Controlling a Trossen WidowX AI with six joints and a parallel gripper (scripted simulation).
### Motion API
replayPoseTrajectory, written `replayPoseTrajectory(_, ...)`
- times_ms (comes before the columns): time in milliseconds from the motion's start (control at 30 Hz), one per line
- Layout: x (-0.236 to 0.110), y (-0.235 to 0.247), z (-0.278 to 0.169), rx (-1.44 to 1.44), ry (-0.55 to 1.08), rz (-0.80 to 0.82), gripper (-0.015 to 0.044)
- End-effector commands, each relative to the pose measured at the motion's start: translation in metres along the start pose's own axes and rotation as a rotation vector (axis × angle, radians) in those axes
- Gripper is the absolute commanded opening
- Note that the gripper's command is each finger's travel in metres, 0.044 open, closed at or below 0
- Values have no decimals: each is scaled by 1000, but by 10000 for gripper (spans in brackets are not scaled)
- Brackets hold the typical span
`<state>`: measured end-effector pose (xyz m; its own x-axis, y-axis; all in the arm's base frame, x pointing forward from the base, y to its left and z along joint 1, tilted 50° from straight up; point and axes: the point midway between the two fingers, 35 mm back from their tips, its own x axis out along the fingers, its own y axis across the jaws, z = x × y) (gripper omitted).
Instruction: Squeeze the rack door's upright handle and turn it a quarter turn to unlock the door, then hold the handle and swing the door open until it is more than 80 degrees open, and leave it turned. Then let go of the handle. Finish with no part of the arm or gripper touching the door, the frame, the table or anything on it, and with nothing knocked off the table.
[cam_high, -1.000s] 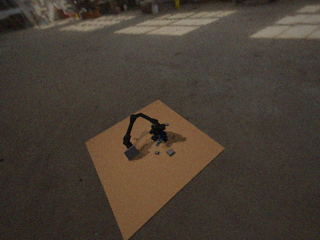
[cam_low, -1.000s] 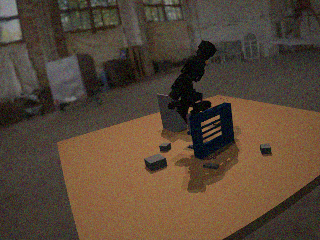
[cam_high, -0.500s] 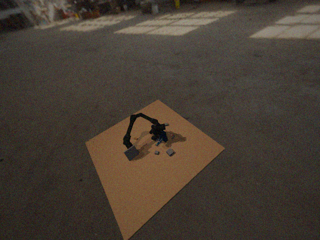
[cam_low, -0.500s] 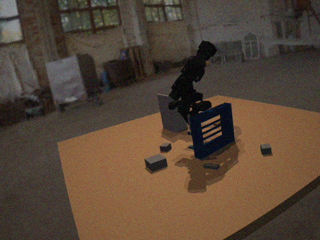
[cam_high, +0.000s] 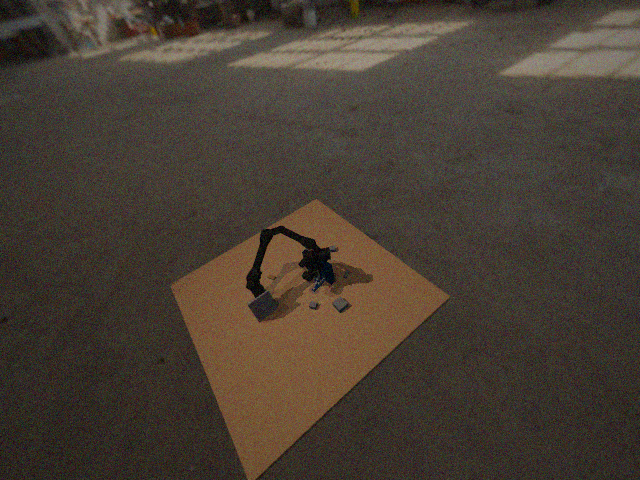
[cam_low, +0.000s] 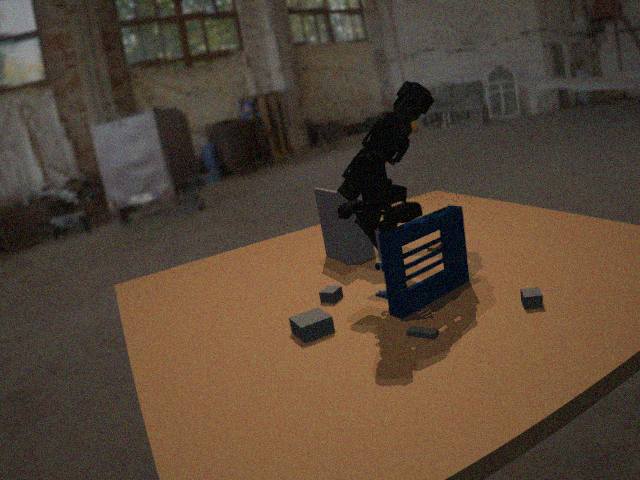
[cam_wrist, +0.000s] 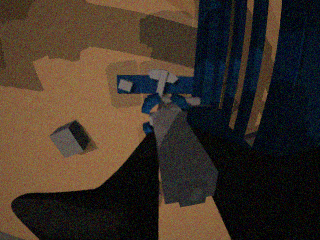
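Observation:
The blue slatted rack panel stands upright on the table. The wrist view shows its slats at the right and a blue bar in the upper middle, left of them. The grey faceted handle stands out from the rack, toward the camera. My gripper is shut on the handle, with one black finger on each side of it. The arm and rack hide the handle in the exterior view. How far the handle is turned and the exact door angle cannot be told.
A tall grey slab stands by the arm's base. A grey block, a smaller block, a flat dark piece and another block lie around the rack.

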<state>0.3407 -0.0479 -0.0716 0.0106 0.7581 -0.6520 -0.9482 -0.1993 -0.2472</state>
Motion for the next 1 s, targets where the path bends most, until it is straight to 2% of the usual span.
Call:
replayPoseTrajectory(0, 0, 5, 2, 86, -1, 2, 13)
replayPoseTrajectory(967, 0, 46, 32, 682, -1, 4, 13)
